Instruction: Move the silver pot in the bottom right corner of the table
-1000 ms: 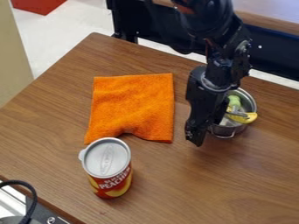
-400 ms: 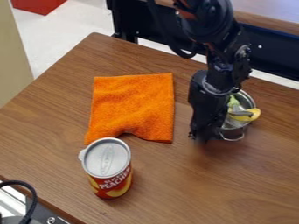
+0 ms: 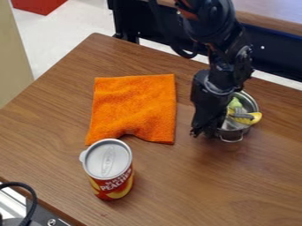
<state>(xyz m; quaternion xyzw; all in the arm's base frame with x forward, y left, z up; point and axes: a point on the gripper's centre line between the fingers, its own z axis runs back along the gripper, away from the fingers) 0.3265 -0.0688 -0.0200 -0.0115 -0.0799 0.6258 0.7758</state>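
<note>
Pot (image 3: 234, 134): right of the cloth (image 3: 134, 108), nudged slightly rightward since a second ago; contact seems likely, but the worktop's (image 3: 259, 194) bottom right corner is still to be reached.
Claw (image 3: 203, 128): low at the pot's left side; whether wide, narrow or gripping, I cannot tell.
Arm (image 3: 221, 57): in from the top edge, bent steeply down.

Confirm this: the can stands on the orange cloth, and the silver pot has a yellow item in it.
Not quite: the camera view shows the can standing on the bare table, beside the orange cloth. The rest holds.
</note>
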